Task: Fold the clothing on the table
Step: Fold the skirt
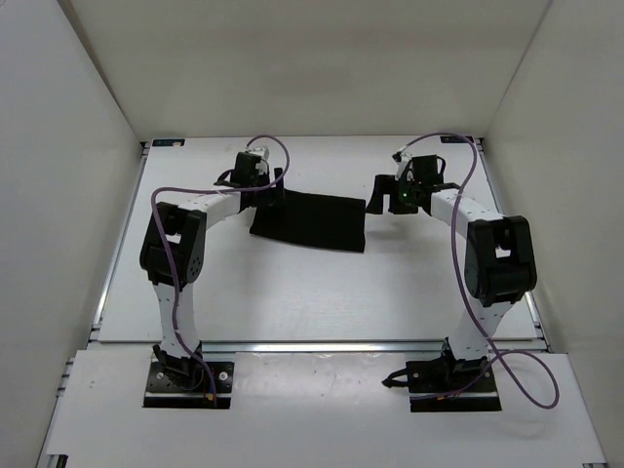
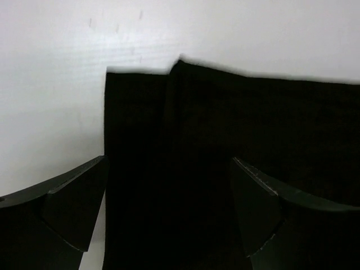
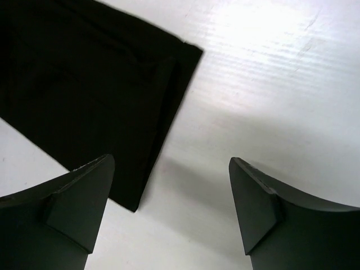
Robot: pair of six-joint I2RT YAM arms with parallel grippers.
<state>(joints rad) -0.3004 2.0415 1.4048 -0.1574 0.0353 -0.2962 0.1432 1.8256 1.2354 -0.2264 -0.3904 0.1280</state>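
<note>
The jaws of the left gripper (image 2: pixel 169 169) are seen spread wide, with nothing clasped between them. Under the gap, the left end of the clothing (image 1: pixel 310 222) is spread flat. The jaws of the right gripper (image 3: pixel 170 159) are likewise held wide apart and empty. Mostly bare table (image 1: pixel 292 302) is seen beneath them, and the cloth's right-hand corner is placed under and beside the left finger.

The clothing is shown as a plain, matte black fabric, laid out as a flat, roughly rectangular band. Stacked layers are revealed at both ends: in the left wrist view one edge is stepped slightly past another, and in the right wrist view a narrow fold line is seen running just inside the end edge.

The garment is placed toward the far middle of the table, between the two grippers. Its long axis is laid from left to right, with the right end angled slightly nearer the arm bases.
</note>
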